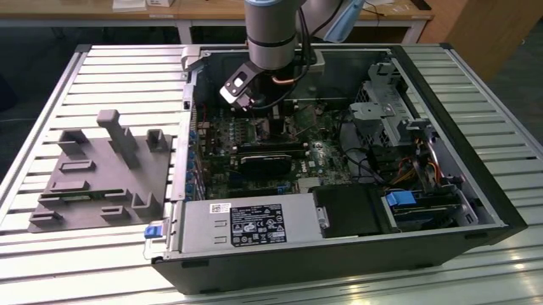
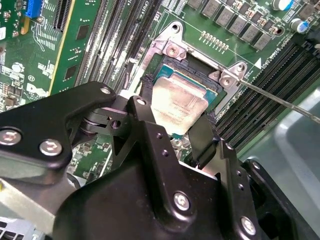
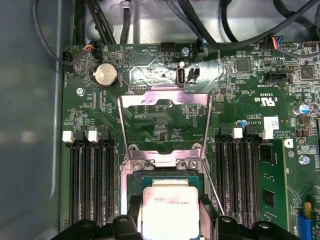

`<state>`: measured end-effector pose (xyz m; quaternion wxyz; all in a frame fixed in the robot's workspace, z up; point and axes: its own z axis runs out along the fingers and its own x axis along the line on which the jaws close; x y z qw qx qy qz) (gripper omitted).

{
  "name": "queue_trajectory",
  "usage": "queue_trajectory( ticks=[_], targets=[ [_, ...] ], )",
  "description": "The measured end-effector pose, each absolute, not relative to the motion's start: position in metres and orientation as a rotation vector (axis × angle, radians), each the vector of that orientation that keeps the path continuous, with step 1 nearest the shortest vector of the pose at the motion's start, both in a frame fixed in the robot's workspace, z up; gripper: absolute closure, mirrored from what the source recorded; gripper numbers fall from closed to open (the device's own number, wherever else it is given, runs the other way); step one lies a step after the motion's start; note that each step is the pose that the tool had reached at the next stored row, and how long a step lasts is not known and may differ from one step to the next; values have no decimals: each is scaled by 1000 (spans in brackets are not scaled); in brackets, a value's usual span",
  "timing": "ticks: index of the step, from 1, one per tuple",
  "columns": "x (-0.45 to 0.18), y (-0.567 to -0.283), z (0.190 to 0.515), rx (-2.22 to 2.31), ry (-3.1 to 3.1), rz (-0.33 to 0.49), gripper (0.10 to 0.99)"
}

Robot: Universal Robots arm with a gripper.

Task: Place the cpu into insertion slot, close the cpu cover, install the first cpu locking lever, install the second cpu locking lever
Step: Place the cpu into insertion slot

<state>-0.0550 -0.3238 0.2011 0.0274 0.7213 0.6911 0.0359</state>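
Green board under: cpu btwn gripper jaws, clamped, just over insertion slot; cpu cover up.

cpu pinched in claw, poised over insertion slot, cpu cover swung open beyond

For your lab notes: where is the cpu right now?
In both wrist views the cpu sits gripped in the hand, just over the insertion slot, with the open cpu cover beside it.
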Motion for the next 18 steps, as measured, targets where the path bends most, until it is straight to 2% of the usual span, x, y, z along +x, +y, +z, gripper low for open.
queue_trajectory(
  ticks=[18],
  targets=[
    [-55, -321, 196, 2227, 2134, 111, 553]
  ],
)
